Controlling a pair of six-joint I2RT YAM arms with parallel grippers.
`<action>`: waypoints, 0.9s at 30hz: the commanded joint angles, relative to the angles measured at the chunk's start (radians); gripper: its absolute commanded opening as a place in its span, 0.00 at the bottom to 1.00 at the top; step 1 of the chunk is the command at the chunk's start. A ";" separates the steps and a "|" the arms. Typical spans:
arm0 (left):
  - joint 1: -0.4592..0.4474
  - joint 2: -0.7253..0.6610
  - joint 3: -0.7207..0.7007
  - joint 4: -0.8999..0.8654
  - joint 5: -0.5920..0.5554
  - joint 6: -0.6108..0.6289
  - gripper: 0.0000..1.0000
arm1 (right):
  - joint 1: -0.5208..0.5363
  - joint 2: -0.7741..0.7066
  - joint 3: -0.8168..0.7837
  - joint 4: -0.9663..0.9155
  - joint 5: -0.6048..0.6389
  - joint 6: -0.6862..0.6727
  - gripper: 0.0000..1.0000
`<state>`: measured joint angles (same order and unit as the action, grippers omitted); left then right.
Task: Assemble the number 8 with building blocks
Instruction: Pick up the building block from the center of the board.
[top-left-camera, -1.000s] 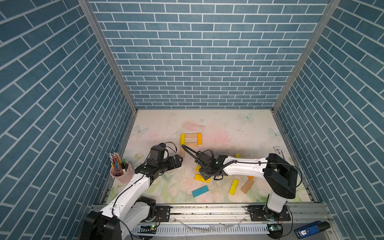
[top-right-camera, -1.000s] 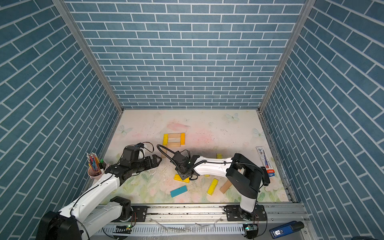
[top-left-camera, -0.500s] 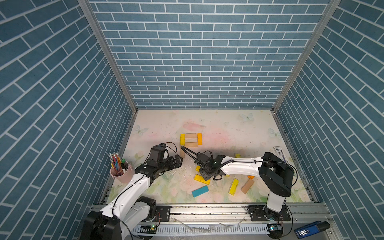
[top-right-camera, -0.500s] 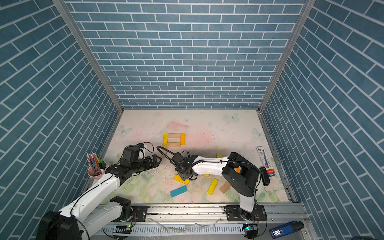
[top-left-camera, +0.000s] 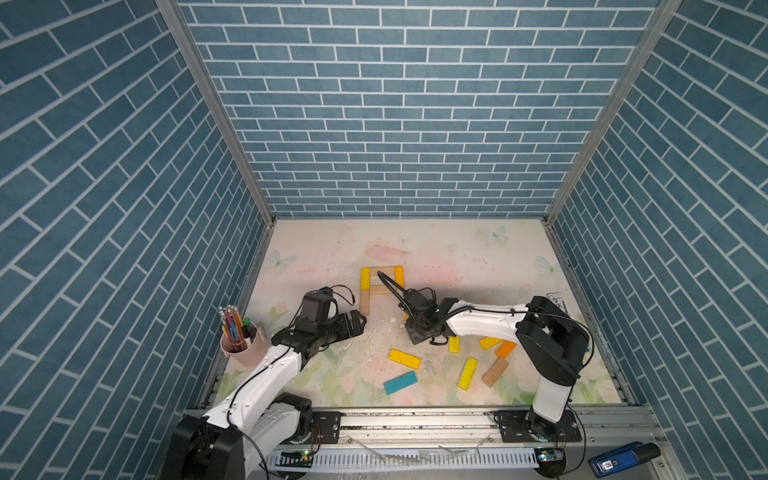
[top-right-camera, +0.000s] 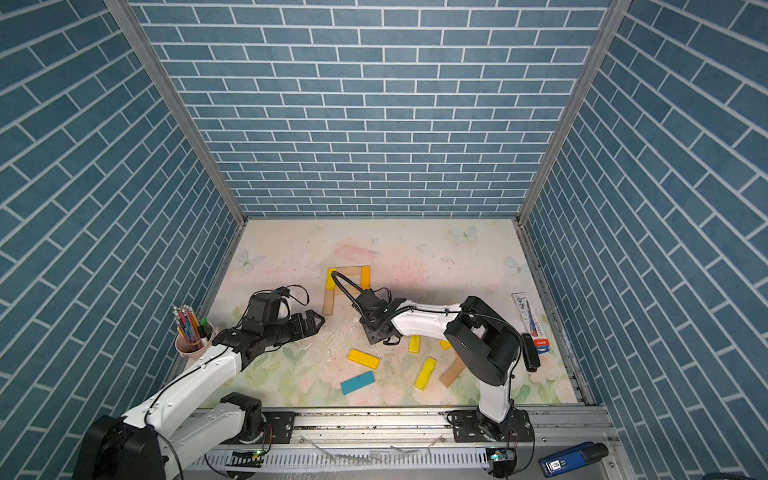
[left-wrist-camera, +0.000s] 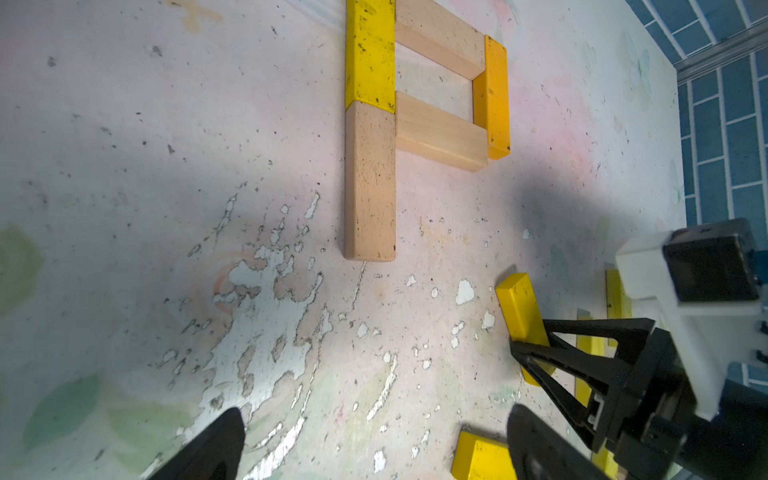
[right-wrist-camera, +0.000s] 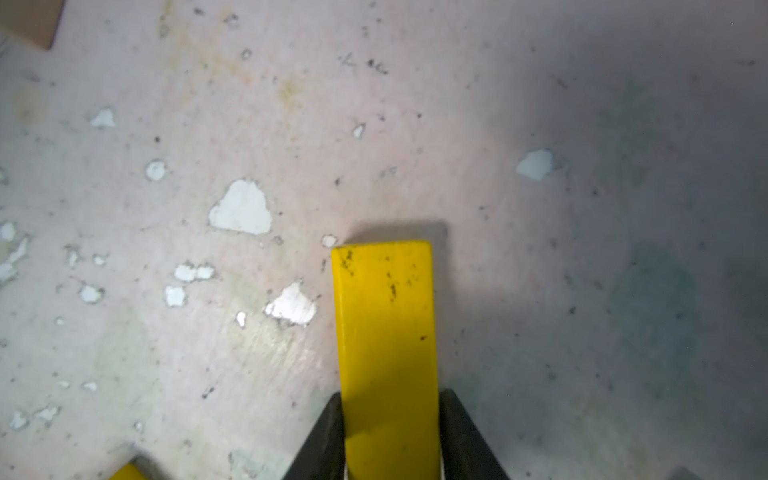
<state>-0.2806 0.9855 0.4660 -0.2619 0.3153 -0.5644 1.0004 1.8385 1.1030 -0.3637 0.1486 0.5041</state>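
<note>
Five building blocks form a partial figure on the mat: yellow (top-left-camera: 365, 279), tan (top-left-camera: 384, 270), orange (top-left-camera: 399, 274), tan (top-left-camera: 380, 289) and tan (top-left-camera: 365, 303). The left wrist view shows the yellow one (left-wrist-camera: 370, 54) and the lower tan one (left-wrist-camera: 370, 183). My right gripper (right-wrist-camera: 391, 399) is closing on a yellow block (right-wrist-camera: 386, 316), just right of the figure's lower end, and also shows in a top view (top-left-camera: 413, 330). The open left gripper (left-wrist-camera: 374, 415) hovers left of the figure, seen in both top views (top-left-camera: 359, 322) (top-right-camera: 318, 320).
Loose blocks lie near the front: yellow (top-left-camera: 404, 359), teal (top-left-camera: 400, 382), yellow (top-left-camera: 467, 373), tan (top-left-camera: 495, 372), orange (top-left-camera: 505, 350), yellow (top-left-camera: 454, 344). A pink pencil cup (top-left-camera: 243, 345) stands at the left edge. A printed tube (top-right-camera: 528, 316) lies by the right wall.
The right gripper's jaws are closing onto the yellow block. The left arm has stayed where it was, open.
</note>
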 joint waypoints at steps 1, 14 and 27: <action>0.008 0.010 0.000 0.016 0.008 0.009 1.00 | -0.009 0.014 -0.019 -0.034 0.032 0.101 0.38; 0.008 0.050 -0.004 0.060 0.042 0.013 1.00 | -0.010 -0.068 -0.137 0.079 -0.138 0.077 0.46; 0.008 0.033 0.005 0.058 0.043 -0.001 0.99 | -0.016 -0.012 -0.046 -0.041 0.005 0.205 0.35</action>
<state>-0.2806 1.0359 0.4660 -0.2070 0.3603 -0.5652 0.9882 1.7935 1.0409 -0.3157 0.0978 0.6224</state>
